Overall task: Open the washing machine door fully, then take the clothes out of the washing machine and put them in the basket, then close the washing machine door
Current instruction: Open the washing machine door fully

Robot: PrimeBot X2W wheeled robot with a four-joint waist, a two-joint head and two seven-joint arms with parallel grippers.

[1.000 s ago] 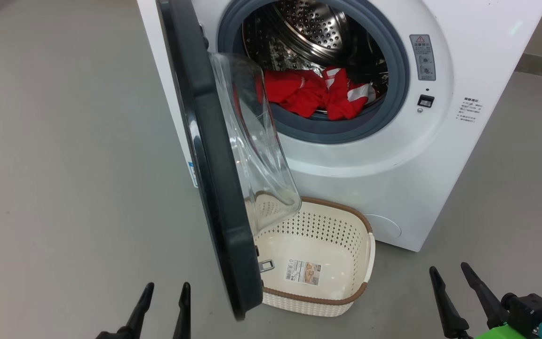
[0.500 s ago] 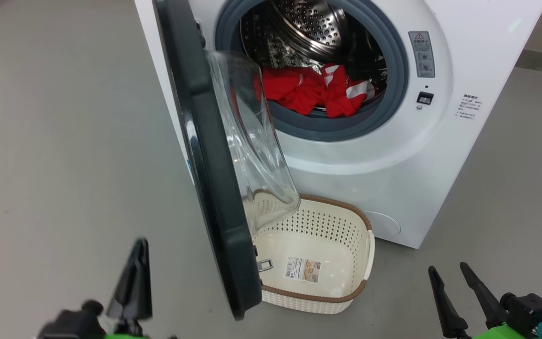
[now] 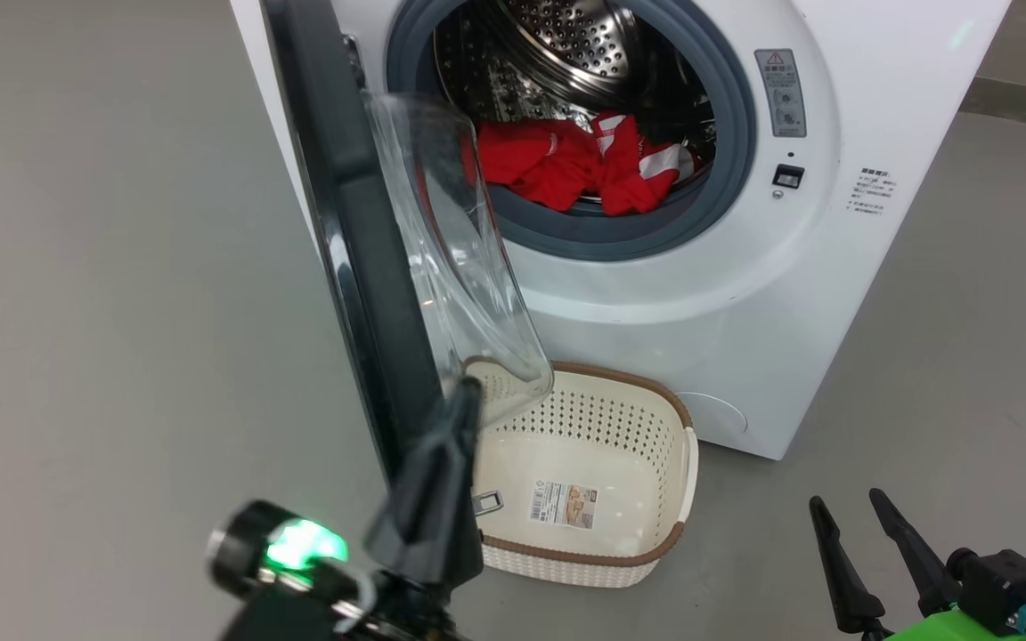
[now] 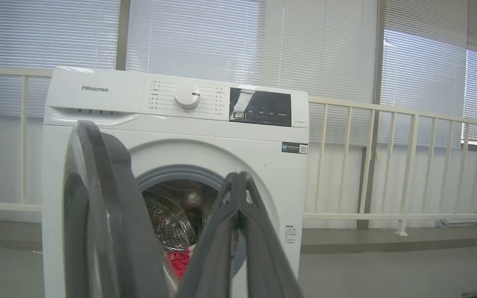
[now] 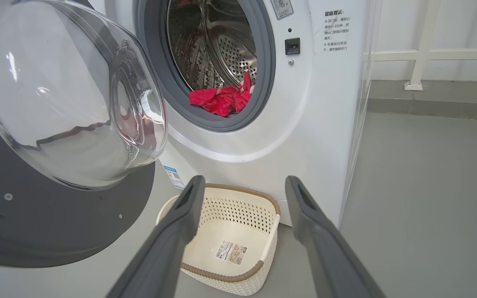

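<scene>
The white washing machine [image 3: 745, 294] stands with its door [image 3: 362, 267] partly open. The door is seen edge-on, its black rim toward me and its glass bowl [image 5: 68, 103] bulging toward the drum. Red clothes [image 3: 575, 165] with white stripes lie at the drum's front lip. The cream basket [image 3: 687, 472] sits on the floor below the opening, holding nothing but its label. My left gripper [image 3: 468, 392] is raised and shut on nothing, its tips overlapping the door's lower rim; contact cannot be told. My right gripper [image 3: 869, 525] hangs open at the lower right, apart from everything.
Grey floor [image 3: 103, 267] stretches left of the door and right of the machine. Behind the machine, a white railing [image 4: 387, 165] and window blinds [image 4: 205, 37] show in the left wrist view. A step [image 5: 429, 103] runs along the wall at the right.
My left gripper has shut, risen and swung right, up to the door's lower edge. The head camera has shifted slightly. The right gripper, door, clothes and basket have not moved.
</scene>
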